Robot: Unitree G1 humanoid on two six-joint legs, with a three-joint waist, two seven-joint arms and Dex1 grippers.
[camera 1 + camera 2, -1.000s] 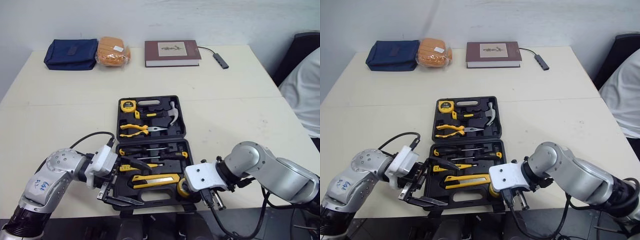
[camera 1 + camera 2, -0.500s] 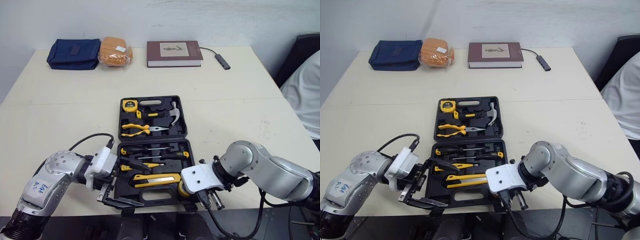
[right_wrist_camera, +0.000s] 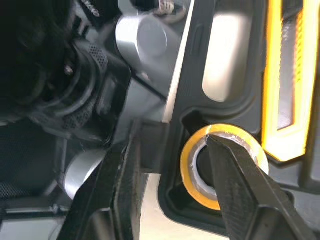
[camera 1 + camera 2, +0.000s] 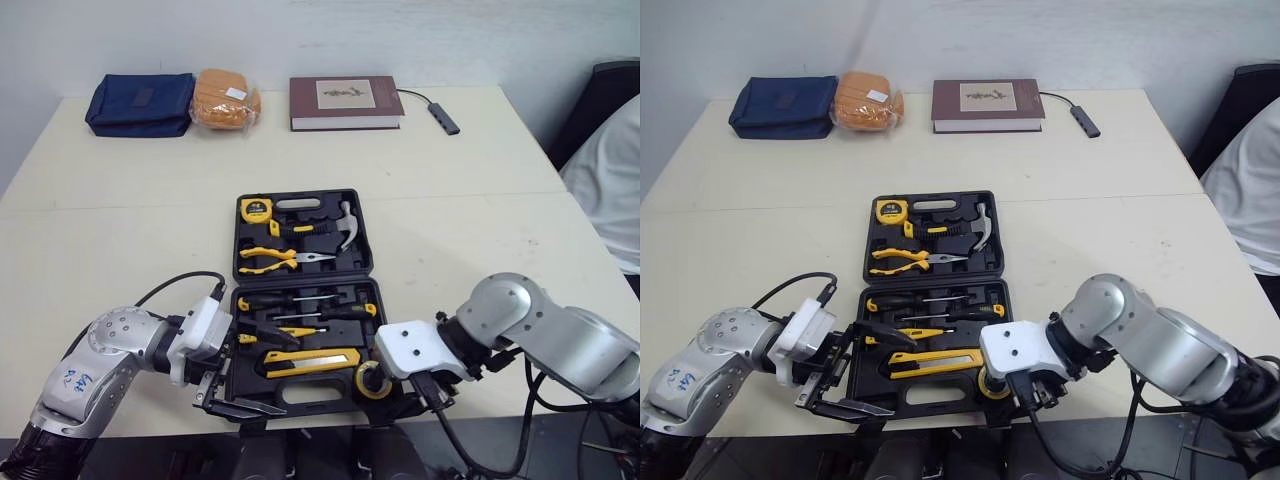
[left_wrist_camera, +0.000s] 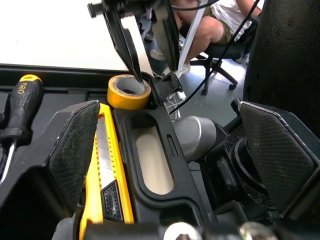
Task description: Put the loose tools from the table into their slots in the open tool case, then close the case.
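The black tool case (image 4: 304, 282) lies open in the middle of the table, with pliers (image 4: 270, 258), a hammer (image 4: 347, 225), screwdrivers (image 4: 300, 300) and a yellow utility knife (image 4: 310, 360) in their slots. A yellow tape roll (image 4: 372, 381) sits in the front right corner recess. My right gripper (image 4: 430, 392) is open at that corner. In the right wrist view one finger (image 3: 235, 175) reaches into the tape roll's (image 3: 189, 172) hole, the other stands outside the case rim. My left gripper (image 4: 250, 370) is open, its fingers straddling the case's front left corner.
A blue pouch (image 4: 140, 103), an orange packet (image 4: 226, 100), a brown book (image 4: 345, 102) and a small cable hub (image 4: 441, 118) lie along the table's far edge. A person in white (image 4: 610, 180) sits at the right. Both arms hang over the near table edge.
My right gripper has shifted a little to the right, uncovering more of the tape roll, which stays in the corner recess. The left gripper has barely moved.
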